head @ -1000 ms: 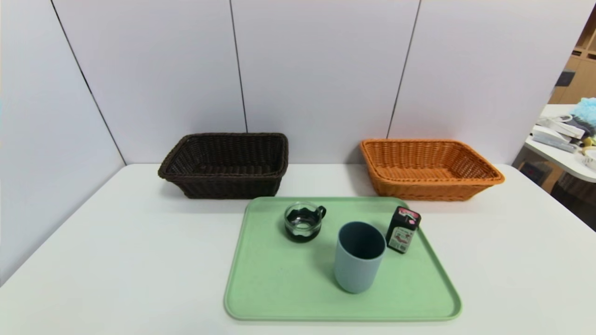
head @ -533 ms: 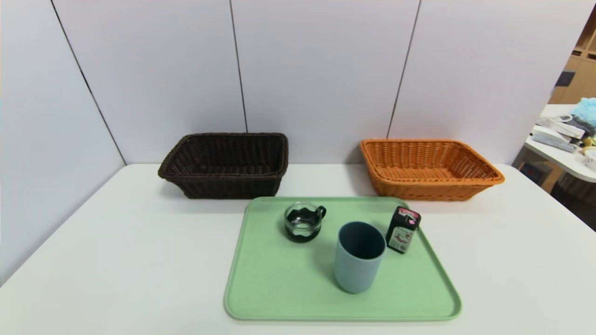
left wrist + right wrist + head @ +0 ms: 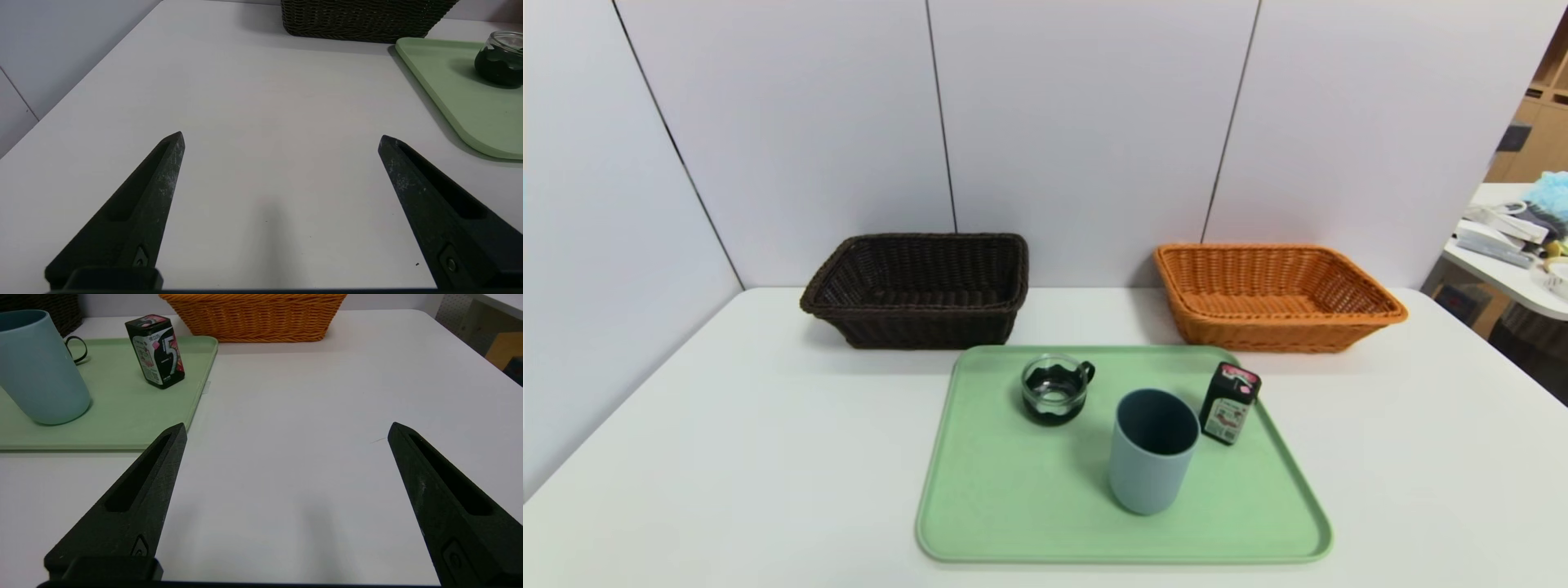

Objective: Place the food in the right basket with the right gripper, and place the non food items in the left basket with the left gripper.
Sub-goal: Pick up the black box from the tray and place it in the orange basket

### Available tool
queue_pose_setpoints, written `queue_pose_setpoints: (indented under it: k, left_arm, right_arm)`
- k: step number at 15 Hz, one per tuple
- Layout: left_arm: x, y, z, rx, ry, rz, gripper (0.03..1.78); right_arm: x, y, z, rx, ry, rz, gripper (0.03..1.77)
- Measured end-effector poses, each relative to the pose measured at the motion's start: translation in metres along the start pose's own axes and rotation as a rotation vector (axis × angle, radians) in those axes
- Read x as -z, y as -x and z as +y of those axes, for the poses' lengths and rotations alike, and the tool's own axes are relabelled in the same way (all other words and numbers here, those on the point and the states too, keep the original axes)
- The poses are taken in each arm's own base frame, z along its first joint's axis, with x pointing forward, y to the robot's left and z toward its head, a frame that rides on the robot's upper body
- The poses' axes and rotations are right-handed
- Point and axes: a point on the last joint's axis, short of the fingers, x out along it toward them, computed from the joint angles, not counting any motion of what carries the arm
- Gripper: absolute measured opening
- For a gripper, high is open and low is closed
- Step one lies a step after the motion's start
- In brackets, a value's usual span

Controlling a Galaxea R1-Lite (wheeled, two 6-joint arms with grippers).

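Staging, nothing sorted yet: black packet (image 3: 1229, 403), blue-grey tumbler (image 3: 1152, 451) and glass cup (image 3: 1054, 389) stand upright, long axes vertical, on the green tray (image 3: 980, 490), ahead of the dark brown basket (image 3: 915, 287) and orange basket (image 3: 1274, 296) on the white surface (image 3: 727, 457). Tumbler mouth up; cup handle toward the orange basket. Left tool (image 3: 281, 141) and right tool (image 3: 286, 430) hover over bare surface beside the tray, fingers spread wide, holding nothing.

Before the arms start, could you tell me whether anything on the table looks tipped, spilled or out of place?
Nothing stands out. The tumbler, glass cup and food packet stand upright on the green tray, and both baskets look empty.
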Motion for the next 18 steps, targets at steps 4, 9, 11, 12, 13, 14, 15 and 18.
queue_pose_setpoints:
  k: [4,9,11,12,13,14,15,18]
  left_arm:
    - [0.0,0.0,0.0,0.0,-0.006,0.001,1.69]
    - [0.0,0.0,0.0,-0.002,-0.008,0.002,1.69]
    - [-0.001,0.0,0.0,-0.001,-0.012,-0.008,1.69]
    - [-0.005,0.001,0.0,0.007,-0.014,-0.029,1.69]
    - [-0.009,0.002,-0.001,0.019,-0.016,-0.043,1.69]
    - [-0.014,0.004,-0.002,0.035,-0.016,-0.049,1.69]
    - [-0.02,0.007,-0.003,0.059,-0.017,-0.048,1.69]
    - [-0.04,0.017,-0.005,0.111,-0.018,-0.022,1.69]
  right_arm:
    - [0.0,0.0,0.0,0.0,0.0,0.0,1.7]
    - [0.0,0.0,0.0,0.0,0.003,0.002,1.7]
    - [0.0,0.0,0.0,0.003,0.004,0.0,1.7]
    - [0.0,0.0,0.0,0.004,0.006,0.002,1.7]
    - [-0.002,0.001,0.0,0.003,0.009,0.0,1.7]
    - [-0.006,0.002,0.0,-0.001,0.01,-0.01,1.7]
    - [-0.01,0.004,0.0,-0.005,0.01,-0.013,1.7]
    - [-0.026,0.008,0.001,-0.017,0.012,-0.005,1.7]
